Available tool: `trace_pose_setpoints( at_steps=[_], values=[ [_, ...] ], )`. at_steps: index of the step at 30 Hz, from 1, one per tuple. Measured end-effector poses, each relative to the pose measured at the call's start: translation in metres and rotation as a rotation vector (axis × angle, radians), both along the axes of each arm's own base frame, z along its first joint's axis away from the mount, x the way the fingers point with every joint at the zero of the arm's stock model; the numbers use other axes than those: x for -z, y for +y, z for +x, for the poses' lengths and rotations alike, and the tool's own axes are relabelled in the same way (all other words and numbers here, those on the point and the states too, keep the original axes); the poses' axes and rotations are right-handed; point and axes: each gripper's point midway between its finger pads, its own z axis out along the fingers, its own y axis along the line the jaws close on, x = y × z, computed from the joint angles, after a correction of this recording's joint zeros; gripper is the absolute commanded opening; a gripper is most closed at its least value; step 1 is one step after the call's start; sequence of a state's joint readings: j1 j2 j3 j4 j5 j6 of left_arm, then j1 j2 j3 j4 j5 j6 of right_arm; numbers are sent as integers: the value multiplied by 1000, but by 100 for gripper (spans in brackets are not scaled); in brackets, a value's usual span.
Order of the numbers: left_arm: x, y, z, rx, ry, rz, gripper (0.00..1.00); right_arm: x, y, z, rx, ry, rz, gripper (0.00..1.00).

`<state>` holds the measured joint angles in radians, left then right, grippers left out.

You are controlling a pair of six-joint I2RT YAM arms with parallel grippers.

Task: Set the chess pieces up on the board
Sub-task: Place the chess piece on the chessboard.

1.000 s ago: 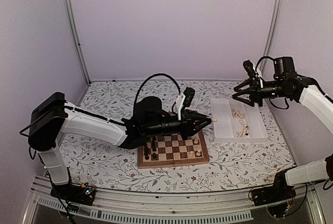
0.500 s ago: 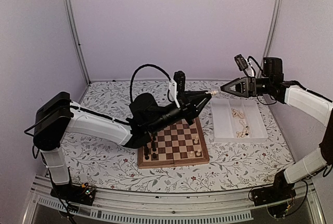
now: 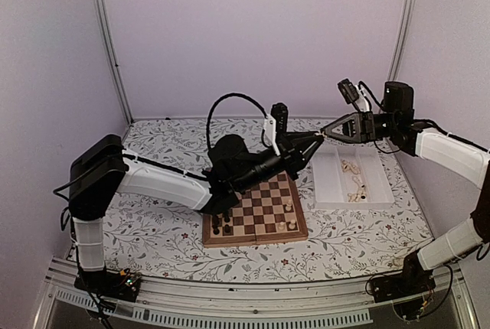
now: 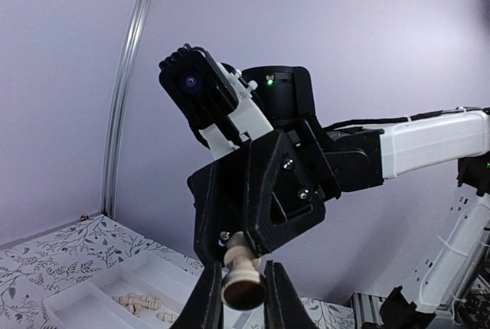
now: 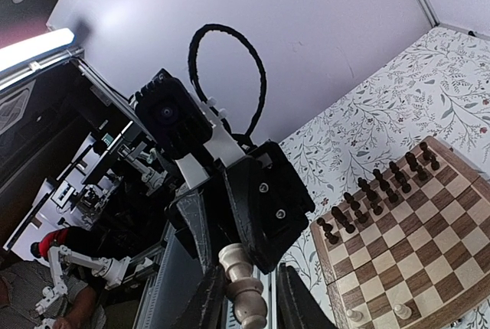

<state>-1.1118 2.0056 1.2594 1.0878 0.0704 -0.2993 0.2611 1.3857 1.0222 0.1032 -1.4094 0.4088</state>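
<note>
A pale cream wooden chess piece [image 4: 242, 271] is clamped in the left gripper [image 4: 243, 302]; closure of the right gripper [image 5: 251, 306] cannot be confirmed. Premature left release would drop it.

Soft, even, fairly bright light fills every view, and shadows are faint. The small pale cream chess piece [image 4: 243, 289] between the jaws is sharp. In the right wrist view a white strip lamp [image 5: 34, 50] glares far up-left of the jaws. In the left wrist view the silver upright rail [image 4: 129, 76] left of them bows with lens distortion.
</note>
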Motion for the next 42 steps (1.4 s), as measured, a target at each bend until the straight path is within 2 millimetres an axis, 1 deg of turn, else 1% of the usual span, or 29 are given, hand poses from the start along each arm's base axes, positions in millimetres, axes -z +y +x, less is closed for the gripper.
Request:
trace_pose_setpoints(
  at_steps=[3,6,10,11,14,18,19,21,23,25,28,30,32,34,35,37,40,42],
  values=[
    [2,-2,1,0,2,1,8,-1,0,-2,-1,4,1,21],
    [1,-3,0,-1,-2,-5,8,-2,-1,-4,1,3,3,26],
    [0,-4,0,-12,-5,-12,8,-4,-2,-6,0,-5,6,26],
    [0,-5,0,-17,-7,-14,8,-4,-2,-6,1,-5,6,25],
    [0,-5,0,-29,-12,-22,8,-5,-2,-7,2,-5,8,15],
    [0,-6,1,-49,-13,-30,10,-6,-2,-7,4,-6,10,5],
    [2,-7,1,-55,-13,-29,12,-6,-3,-7,5,-5,10,3],
    [1,-7,2,-70,-15,-33,26,-6,-3,-7,8,-2,10,0],
    [1,-8,4,-85,-22,-29,36,-6,-4,-5,15,-4,10,0],
    [4,-8,6,-111,-25,-12,43,-5,-4,-4,23,2,3,0],
    [16,-5,9,-152,-37,48,47,-12,-4,6,83,-39,-26,0],
    [32,4,8,-179,-33,130,48,-22,-4,18,143,-117,-52,0],
    [35,16,5,-198,-33,193,49,-33,-4,31,207,-209,-86,0],
    [28,32,2,-220,-31,247,52,-37,-4,46,269,-292,-131,0],
    [18,41,0,-233,-32,265,53,-34,-2,55,299,-332,-162,0],
    [-8,58,-3,-258,-37,267,56,-22,2,68,340,-388,-226,0],
    [-42,86,-2,-290,-29,280,57,15,16,85,371,-456,-359,0],
    [-51,101,6,-308,-16,303,57,38,25,89,363,-488,-426,0]
  ],
)
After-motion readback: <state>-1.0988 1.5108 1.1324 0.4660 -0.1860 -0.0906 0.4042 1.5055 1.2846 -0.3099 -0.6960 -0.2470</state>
